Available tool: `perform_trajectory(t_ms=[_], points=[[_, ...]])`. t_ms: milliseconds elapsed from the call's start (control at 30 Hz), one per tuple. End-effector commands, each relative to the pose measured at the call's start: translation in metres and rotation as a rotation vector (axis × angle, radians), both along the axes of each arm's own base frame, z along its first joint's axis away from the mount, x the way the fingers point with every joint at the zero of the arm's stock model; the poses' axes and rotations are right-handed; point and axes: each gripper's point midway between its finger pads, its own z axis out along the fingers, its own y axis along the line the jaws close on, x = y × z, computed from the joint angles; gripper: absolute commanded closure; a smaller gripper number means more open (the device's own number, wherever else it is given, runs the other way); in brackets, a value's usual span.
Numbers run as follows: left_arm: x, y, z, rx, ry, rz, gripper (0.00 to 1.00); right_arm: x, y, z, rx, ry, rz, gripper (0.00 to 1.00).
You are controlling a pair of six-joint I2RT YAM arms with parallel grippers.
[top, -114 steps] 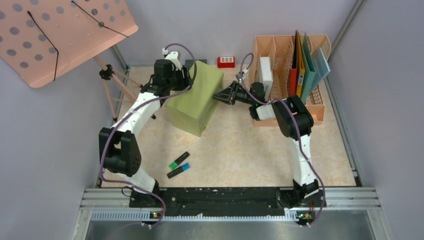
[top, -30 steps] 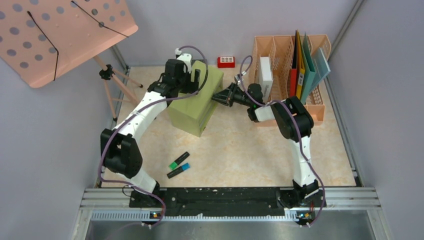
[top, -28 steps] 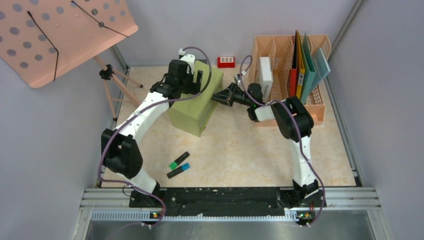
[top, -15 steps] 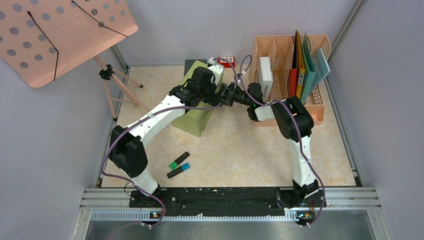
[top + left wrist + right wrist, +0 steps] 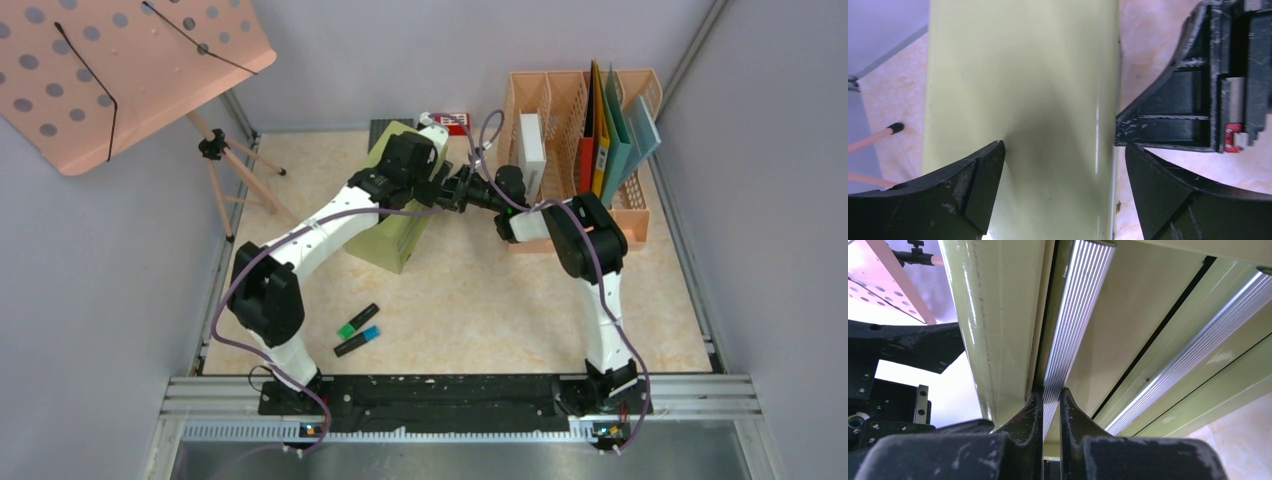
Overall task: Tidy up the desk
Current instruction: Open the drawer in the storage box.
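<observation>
On the beige marble desk stands a green drawer cabinet. My right gripper is shut on the ribbed silver handle of its top drawer, both fingers pinching the strip at the right gripper. My left gripper hovers open over the cabinet's top, close beside the right one. Its jaws stand wide: one finger over the green top, the other past the edge above the desk. Nothing is between them. Two highlighters, green and blue, lie near the front.
A peach file rack with folders and a white box stands at the back right. A small red object sits at the back wall. A peach perforated board on a tripod occupies the back left. Grey walls enclose the desk.
My left arm has swung right, from the cabinet's back left across its top to the right edge beside the right gripper, jaws opening much wider. The right gripper has closed on the handle.
</observation>
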Motion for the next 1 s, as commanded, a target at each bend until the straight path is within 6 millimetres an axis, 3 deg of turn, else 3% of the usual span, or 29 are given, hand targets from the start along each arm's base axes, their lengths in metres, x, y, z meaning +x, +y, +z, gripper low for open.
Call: perform_trajectory(t_ms=[0,467,767,967], points=[[-0.008,0.03,-0.046,0.166,0.112,0.082,0.06,-0.009,0.005,0.048,0.035,-0.182,0.027,1.0],[-0.004,0.036,-0.054,0.198,0.119,0.126,0.1,-0.02,-0.008,0.057,0.07,-0.16,-0.024,1.0],[-0.005,0.034,-0.058,0.194,0.138,0.116,0.1,-0.026,-0.01,0.058,0.038,-0.195,-0.006,1.0],[-0.006,0.033,-0.057,0.19,0.14,0.111,0.1,-0.027,-0.022,0.062,-0.011,-0.247,-0.021,1.0]])
